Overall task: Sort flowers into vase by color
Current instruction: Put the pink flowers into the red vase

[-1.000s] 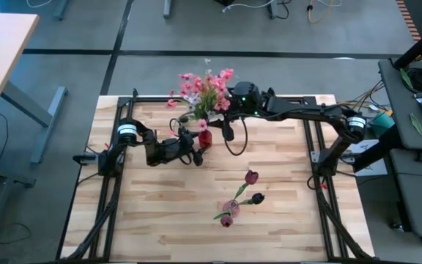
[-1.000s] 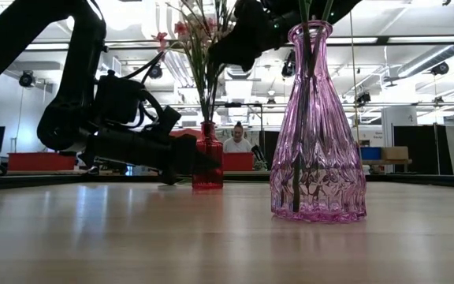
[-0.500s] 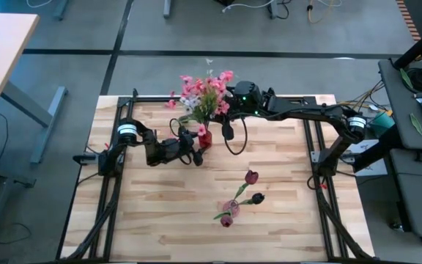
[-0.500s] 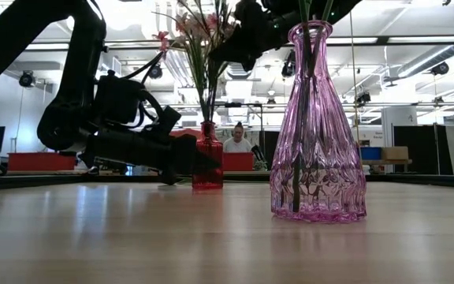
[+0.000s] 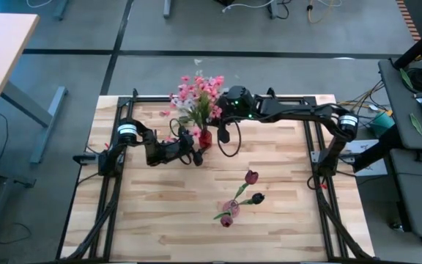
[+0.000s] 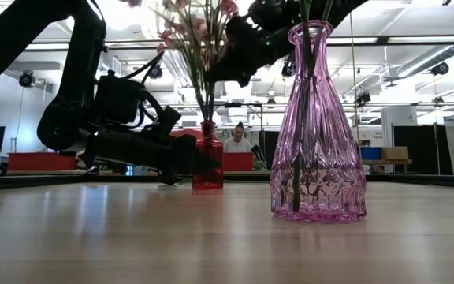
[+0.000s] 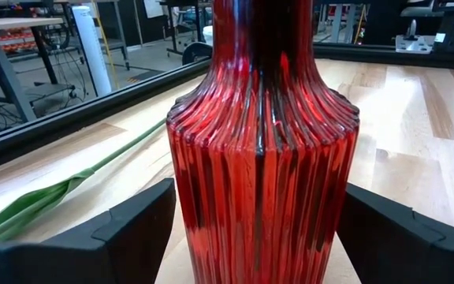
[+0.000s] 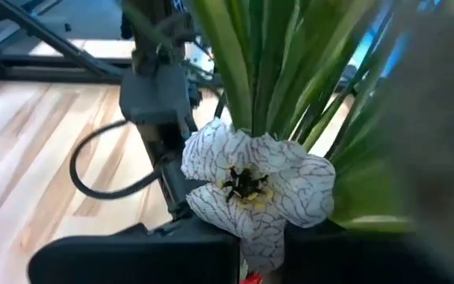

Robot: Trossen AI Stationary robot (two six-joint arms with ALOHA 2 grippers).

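Note:
A ribbed red vase (image 5: pixel 205 138) stands on the table at the far middle, and my left gripper (image 5: pixel 195 150) is shut on it. A bunch of pink and white flowers (image 5: pixel 196 94) rises from the vase's mouth (image 6: pixel 207 124). My right gripper (image 5: pixel 215 111) is shut on the bunch's green stems (image 8: pixel 274 71) above the vase. One white veined blossom (image 8: pixel 251 185) sits just in front of the right fingers. A pink glass vase (image 5: pixel 231 208) with dark red tulip buds (image 5: pixel 251 177) stands nearer the front; it also shows in the low view (image 6: pixel 318 126). My left gripper pinches the red vase's lower body (image 7: pixel 258 205) between its two fingers (image 7: pixel 136 233), one on each side. The fingers come level from the table's left. The vase stands upright with its base on the table. My right gripper holds the bunch by its green stems (image 8: pixel 290 118), below the blossoms, coming from the table's right. The stems run down into the red vase's mouth. The blossom and leaves hide the place of contact.
A long green leaf (image 7: pixel 53 193) lies flat on the table beyond the red vase. Black frame rails (image 5: pixel 116 183) run along the table's left and right sides. A person (image 6: pixel 237 139) sits in the room far behind the table.
My right gripper has gone down a little with the bunch. The blossoms have swung left in the low view, while the stem ends have stayed in the red vase's mouth. The red vase has stayed where it was.

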